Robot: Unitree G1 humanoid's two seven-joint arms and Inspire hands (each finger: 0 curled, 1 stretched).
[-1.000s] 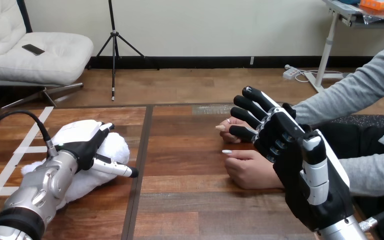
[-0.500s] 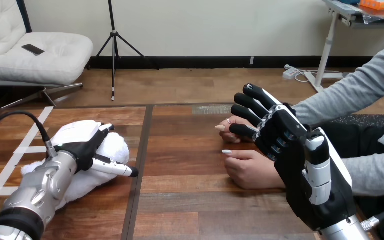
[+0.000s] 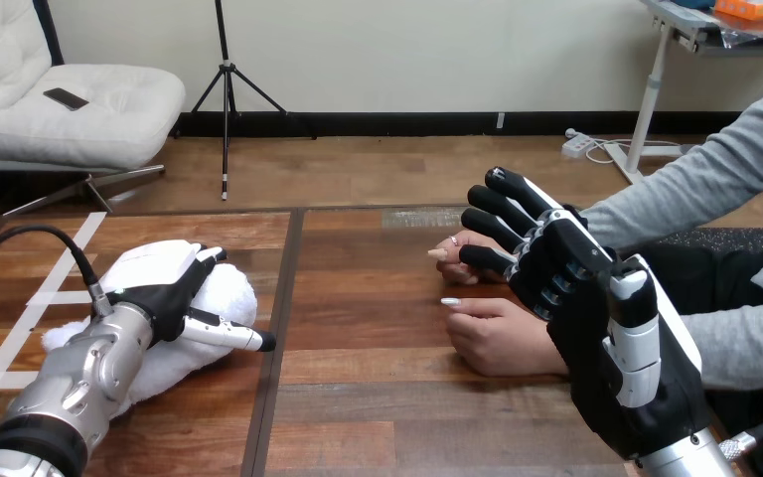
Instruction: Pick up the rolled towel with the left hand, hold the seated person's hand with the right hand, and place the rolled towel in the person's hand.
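The white rolled towel (image 3: 233, 288) lies on the table at the left. My left hand (image 3: 164, 283) rests on top of it, fingers laid over its far side and the thumb sticking out straight along its near side. My right hand (image 3: 566, 273) hangs open with fingers spread and straight, raised at the right. It stands just over and in front of the person's two hands, and I cannot tell if it touches them. The person's nearer hand (image 3: 497, 336) lies loosely curled on the table. Their farther hand (image 3: 454, 248) peeks out behind my fingers.
The person's grey-sleeved arms (image 3: 745, 343) come in from the right edge. White tape lines (image 3: 35, 308) cross the table's left part. A dark seam (image 3: 280, 328) runs between the two tabletops, and bare wood lies between the towel and the person's hands.
My right hand has edged slightly to the right. The left hand, the towel and the person's hands have stayed put.
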